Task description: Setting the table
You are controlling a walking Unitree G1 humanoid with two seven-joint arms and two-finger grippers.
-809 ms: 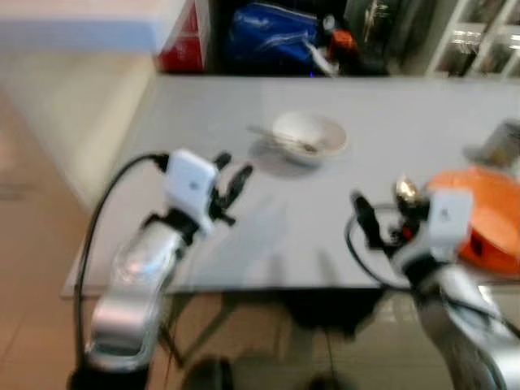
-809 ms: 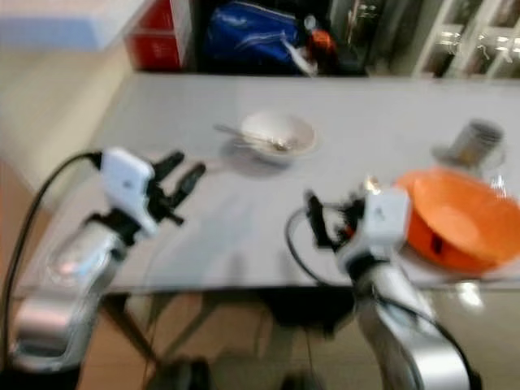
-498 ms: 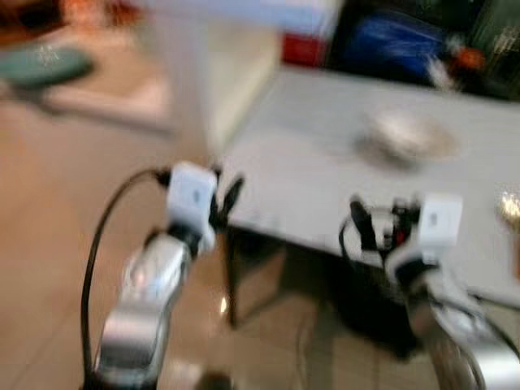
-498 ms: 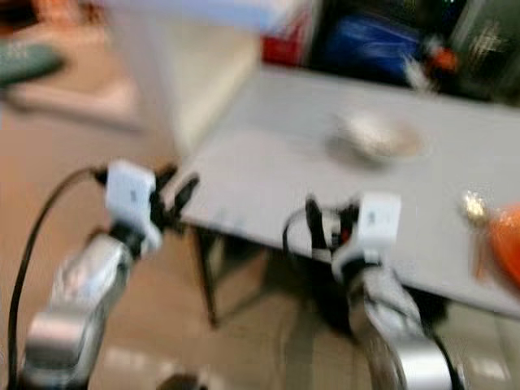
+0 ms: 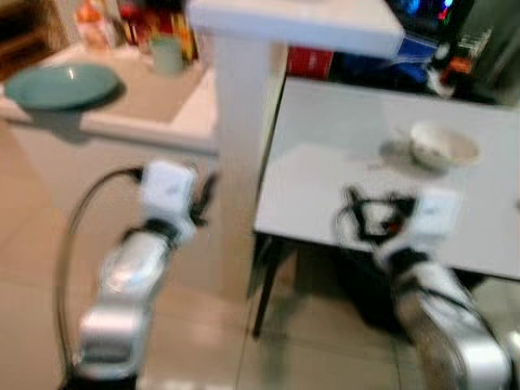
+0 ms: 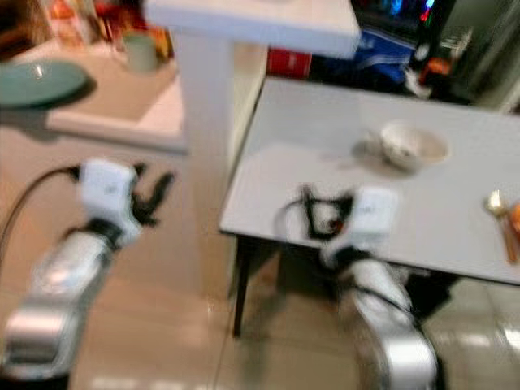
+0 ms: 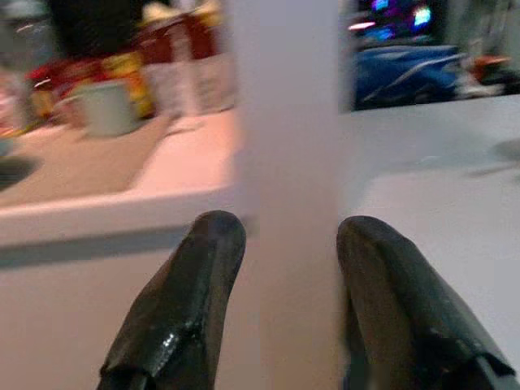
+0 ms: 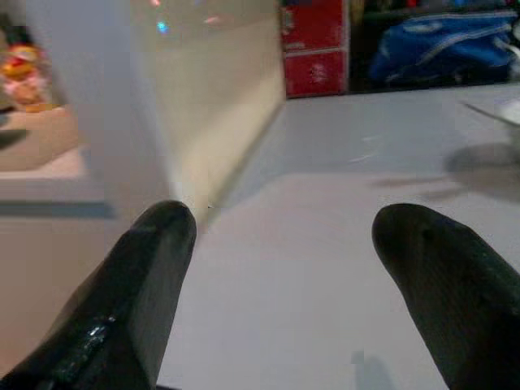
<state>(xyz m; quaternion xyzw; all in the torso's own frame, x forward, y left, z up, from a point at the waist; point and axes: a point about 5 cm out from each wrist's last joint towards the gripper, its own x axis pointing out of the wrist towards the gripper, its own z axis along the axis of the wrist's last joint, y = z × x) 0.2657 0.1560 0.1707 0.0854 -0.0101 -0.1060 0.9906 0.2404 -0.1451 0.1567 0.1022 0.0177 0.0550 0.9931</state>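
A white bowl (image 5: 441, 146) with a spoon in it sits on the grey table (image 5: 325, 179). A teal plate (image 5: 61, 84) and a pale green mug (image 5: 167, 55) stand on the counter (image 5: 138, 114) at the left. My left gripper (image 5: 203, 195) is held open in the air in front of the white pillar (image 5: 244, 146), and nothing is between its fingers (image 7: 203, 268). Over the table's near left corner my right gripper (image 5: 361, 218) is open and empty, its fingers (image 8: 154, 252) spread wide. A metal spoon (image 6: 496, 203) lies at the table's right side.
The white pillar carries a shelf slab (image 5: 301, 20) and stands between counter and table. Bottles and jars (image 7: 162, 57) crowd the counter's back. A blue bag (image 8: 439, 45) and red box (image 8: 313, 49) lie beyond the table. Tiled floor (image 5: 203, 341) spreads below.
The camera has swung left: the table slid to the right of the picture, and the counter, plate and pillar came into view. Both grippers stay open and empty.
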